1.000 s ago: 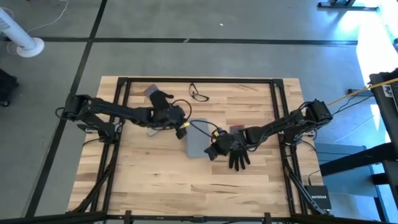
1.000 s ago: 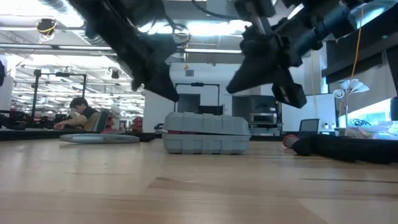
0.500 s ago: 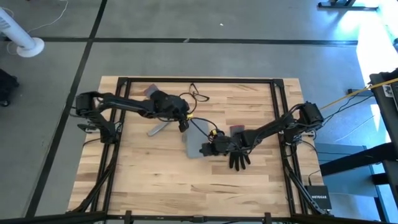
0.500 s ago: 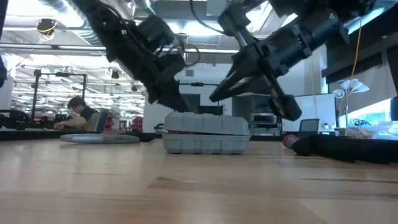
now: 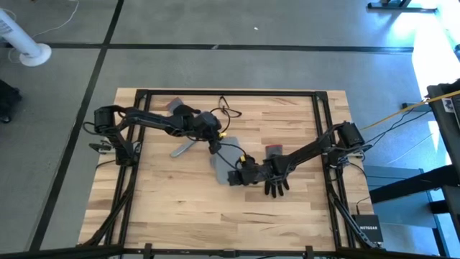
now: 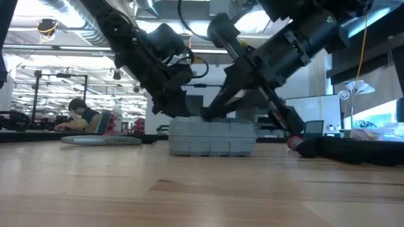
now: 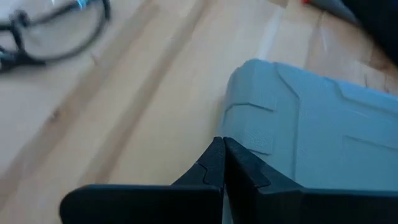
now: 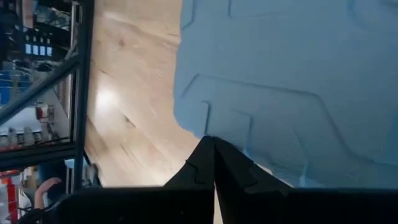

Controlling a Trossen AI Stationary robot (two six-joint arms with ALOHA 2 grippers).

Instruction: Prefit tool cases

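Observation:
The blue-grey tool case (image 5: 221, 164) lies flat on the wooden table near its middle, and shows in the low view as a ribbed grey box (image 6: 212, 137). My left gripper (image 5: 215, 147) reaches in from the table's left. It is shut, with its tips at the case's far left corner. My right gripper (image 5: 233, 175) comes in from the table's right, also shut, with its tips at the case's near edge. Both arms cover much of the lid from above. My left gripper sets its shut fingertips on the lid's far left corner (image 7: 244, 133), slanting down from the table's left and far side. The case stays flat on the table. My right gripper sets its shut fingertips on the lid near its near edge (image 8: 231, 127), slanting down from the table's right.
A black glove (image 5: 277, 184) lies just right of the case, under the right arm. A slim grey bar (image 5: 182, 149) lies left of the case. Glasses (image 5: 229, 108) and a grey piece (image 5: 175, 106) sit near the far edge. The near half of the table is bare wood.
Both grippers have come down onto the case. The left has gone toward the table's right, and the right toward the left, rolling as it went. The case's top stands slightly lower, and its red seam has gone from the low view.

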